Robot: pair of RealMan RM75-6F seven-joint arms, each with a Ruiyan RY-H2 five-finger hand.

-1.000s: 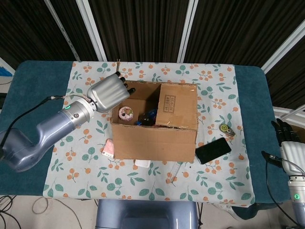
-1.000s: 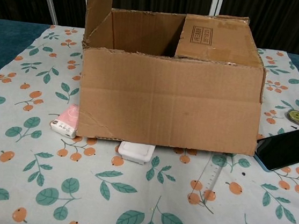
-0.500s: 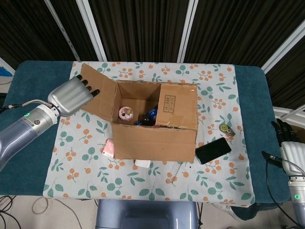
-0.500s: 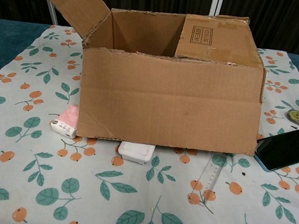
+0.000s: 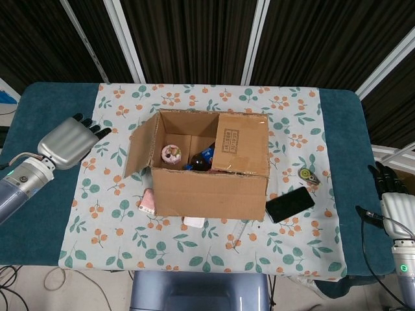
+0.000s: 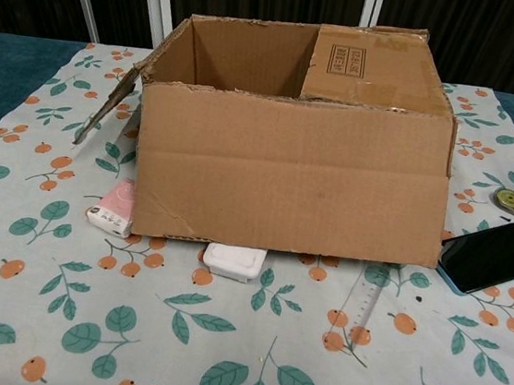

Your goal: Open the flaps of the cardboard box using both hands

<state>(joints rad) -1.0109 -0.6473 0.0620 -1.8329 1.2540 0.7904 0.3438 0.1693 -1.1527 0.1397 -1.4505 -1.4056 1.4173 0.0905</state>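
The brown cardboard box is seen mid-table, its left flap folded outward, its right flap still lying over the opening. The left hand is held empty with fingers apart near the table's left edge; the right hand, off the right edge, grips nothing.

right flap covering half the cardboard box opening, phone just beside box's right wall

The cardboard box stands on the floral cloth, left flap folded outward, right flap over its top.

A teal table under a floral cloth stands before dark slatted wall panels.
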